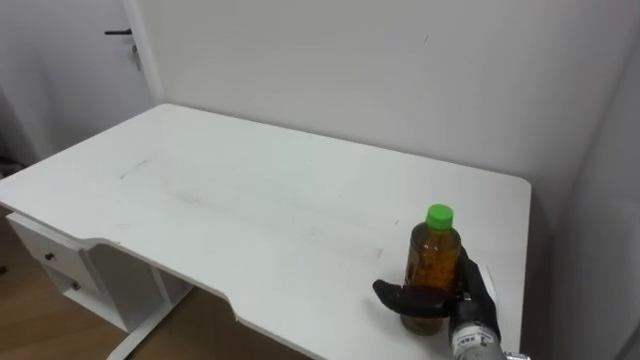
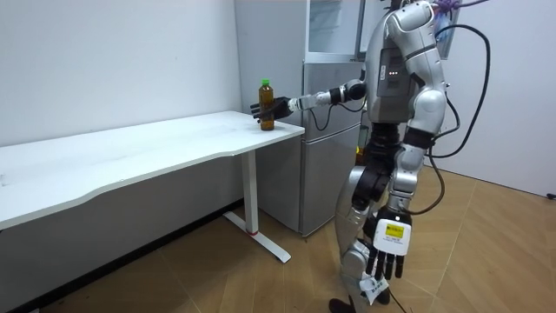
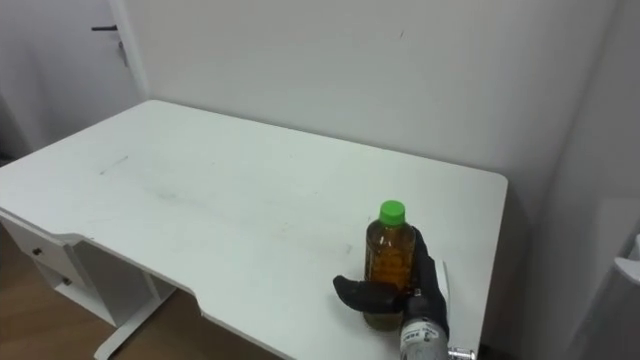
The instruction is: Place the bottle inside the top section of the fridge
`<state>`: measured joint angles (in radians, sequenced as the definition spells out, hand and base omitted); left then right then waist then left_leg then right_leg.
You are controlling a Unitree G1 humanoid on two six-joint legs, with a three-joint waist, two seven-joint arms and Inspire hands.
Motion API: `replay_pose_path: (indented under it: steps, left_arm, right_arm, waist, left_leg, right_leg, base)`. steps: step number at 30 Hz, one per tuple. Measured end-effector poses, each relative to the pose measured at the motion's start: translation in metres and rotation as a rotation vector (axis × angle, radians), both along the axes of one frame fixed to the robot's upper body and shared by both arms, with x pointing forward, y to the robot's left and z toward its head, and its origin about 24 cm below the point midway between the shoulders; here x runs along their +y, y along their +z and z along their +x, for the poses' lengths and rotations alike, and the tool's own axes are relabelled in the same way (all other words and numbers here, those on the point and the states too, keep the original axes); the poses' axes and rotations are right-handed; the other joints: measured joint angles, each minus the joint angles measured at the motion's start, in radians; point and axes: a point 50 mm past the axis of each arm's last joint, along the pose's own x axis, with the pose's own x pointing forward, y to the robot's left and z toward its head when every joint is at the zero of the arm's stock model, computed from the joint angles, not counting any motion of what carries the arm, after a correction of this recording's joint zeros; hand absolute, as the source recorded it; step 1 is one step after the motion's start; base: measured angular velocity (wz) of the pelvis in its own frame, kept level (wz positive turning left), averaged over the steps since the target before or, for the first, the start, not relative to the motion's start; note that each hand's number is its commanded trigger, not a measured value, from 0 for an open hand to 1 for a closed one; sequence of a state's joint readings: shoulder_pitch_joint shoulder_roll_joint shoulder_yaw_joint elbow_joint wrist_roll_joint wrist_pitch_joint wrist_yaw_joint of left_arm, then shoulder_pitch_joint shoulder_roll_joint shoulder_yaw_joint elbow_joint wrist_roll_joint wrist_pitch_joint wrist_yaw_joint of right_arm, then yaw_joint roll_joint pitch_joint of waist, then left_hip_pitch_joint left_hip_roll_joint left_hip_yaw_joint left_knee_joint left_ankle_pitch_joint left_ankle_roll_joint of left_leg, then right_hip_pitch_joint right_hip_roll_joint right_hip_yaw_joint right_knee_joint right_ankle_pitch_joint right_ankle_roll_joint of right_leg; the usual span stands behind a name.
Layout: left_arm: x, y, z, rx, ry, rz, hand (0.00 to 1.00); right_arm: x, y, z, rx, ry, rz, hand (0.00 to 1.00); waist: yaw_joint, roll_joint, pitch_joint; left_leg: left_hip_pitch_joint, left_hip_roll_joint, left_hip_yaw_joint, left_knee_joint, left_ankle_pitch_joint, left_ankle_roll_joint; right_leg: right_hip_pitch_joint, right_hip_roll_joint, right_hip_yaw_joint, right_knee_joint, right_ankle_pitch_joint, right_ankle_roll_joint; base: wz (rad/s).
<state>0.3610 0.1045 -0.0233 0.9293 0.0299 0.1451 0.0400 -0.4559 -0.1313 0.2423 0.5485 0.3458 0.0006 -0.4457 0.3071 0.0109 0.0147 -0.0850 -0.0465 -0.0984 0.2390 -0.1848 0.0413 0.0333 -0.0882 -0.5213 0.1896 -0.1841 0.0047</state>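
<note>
One bottle (image 1: pixel 433 262) stands at the left eye view's lower right, near the edge of the tabletop (image 1: pixel 250 200), with the right hand (image 1: pixel 402 294) open round it; a loose grip could tip it off. Room view: the left hand (image 2: pixel 388 254) hangs open at lower right, and the fridge (image 2: pixel 323 148) at centre stands close enough to knock. Right eye view: the wall (image 3: pixel 300 80) rises along the frame's top.

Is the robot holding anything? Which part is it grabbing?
Not yet; the right hand is open round the lower half of the bottle, which stands on the table.
</note>
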Motion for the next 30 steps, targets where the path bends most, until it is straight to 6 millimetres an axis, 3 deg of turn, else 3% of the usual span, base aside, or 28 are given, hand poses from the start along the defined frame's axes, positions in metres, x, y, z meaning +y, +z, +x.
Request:
replay_pose_path:
  steps: [9, 10, 11, 20, 30]
  left_arm:
    - [-0.001, -0.001, -0.004, 0.011, 0.040, -0.011, 0.00]
    - [-0.001, -0.001, -0.004, 0.010, 0.059, -0.017, 0.00]
    - [-0.001, -0.001, -0.005, 0.010, 0.077, -0.021, 0.00]
    - [-0.002, -0.002, -0.007, 0.009, 0.122, -0.038, 0.00]
    - [0.002, -0.001, -0.007, 0.006, 0.137, -0.035, 0.00]
  right_arm:
    - [-0.005, -0.008, -0.001, 0.031, -0.022, -0.015, 0.00]
    - [-0.006, -0.009, -0.002, 0.030, -0.031, -0.016, 0.82]
    - [-0.007, -0.010, -0.002, 0.029, -0.039, -0.018, 1.00]
    - [-0.020, -0.015, -0.001, 0.046, -0.064, -0.068, 1.00]
    - [-0.025, -0.017, -0.001, 0.057, -0.063, -0.075, 1.00]
  waist:
    - [0.000, -0.005, 0.0004]
    - [0.001, -0.006, -0.0002]
    - [0.002, -0.007, -0.0010]
    - [0.003, -0.021, 0.0059]
    - [0.003, -0.025, 0.0020]
  left_leg:
    - [-0.001, -0.001, -0.008, -0.001, 0.000, 0.000]
    - [-0.001, -0.001, -0.009, 0.000, 0.000, 0.000]
    - [-0.001, -0.001, -0.009, 0.000, 0.000, 0.000]
    - [-0.001, -0.002, -0.010, -0.001, 0.000, 0.000]
    - [-0.012, 0.000, 0.004, 0.002, 0.000, 0.000]
  right_leg:
    - [0.000, 0.000, 0.000, 0.000, 0.000, 0.000]
    - [0.001, -0.001, 0.000, 0.000, 0.000, 0.000]
    - [0.001, -0.001, 0.000, 0.000, 0.000, 0.000]
    - [0.001, 0.000, 0.000, 0.010, -0.001, 0.001]
    - [-0.014, 0.001, 0.002, 0.013, -0.001, 0.001]
  base:
    - [0.00]
    - [0.00]
    - [0.00]
    - [0.00]
    - [-0.02]
